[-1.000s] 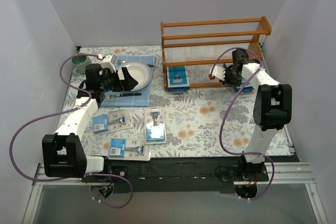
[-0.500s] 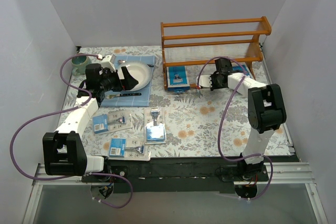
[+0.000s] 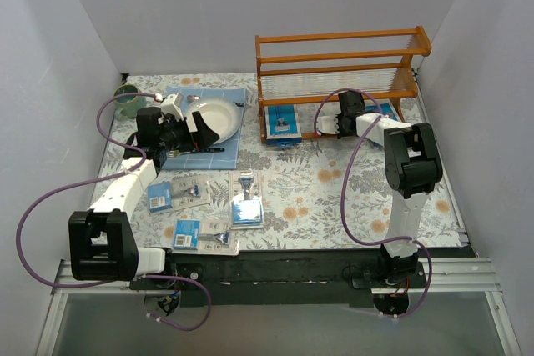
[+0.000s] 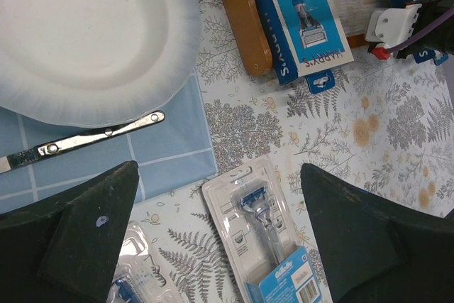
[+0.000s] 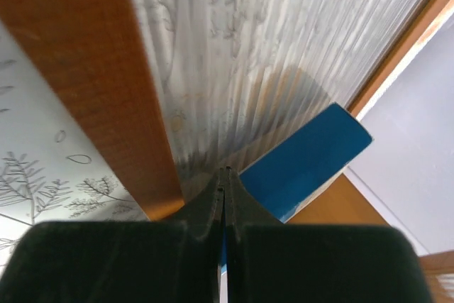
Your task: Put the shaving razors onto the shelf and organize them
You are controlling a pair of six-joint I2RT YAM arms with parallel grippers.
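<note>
Grey-white floral cloth covers the bench (image 3: 334, 198). The orange-brown wood shelf (image 3: 334, 37), three tiers of pale rods, stands at the back right.

The right arm is folded in at the shelf front, low down. The right gripper (image 5: 223, 174) is closed, fingers (image 5: 142, 260) pressed together with the tips at the rods beside a wooden rail. A blue second pack (image 5: 305, 154) lies on the rods right at the tips; can't tell if the gripper pinches its edge.

The left arm reaches to the left rear. The left gripper (image 4: 218, 175) is wide open and holds nothing, hovering over the blue mat (image 3: 234, 152).

A white plate (image 3: 229, 107) sits on the mat.

Razor packs:
- One shelf pack (image 3: 284, 125) is on the lowest tier at the left end, its near end hanging past the front rail.
- Three loose packs are flat on the bench, front left:
  - the left one (image 3: 175, 195);
  - the middle one (image 3: 246, 199), just below the mat corner;
  - the near one (image 3: 202, 237), by the bench edge.

A dark-handled fork (image 3: 196, 150) lies on the mat, just in front of the plate. A green cup (image 3: 127, 99) is in the far left corner.
</note>
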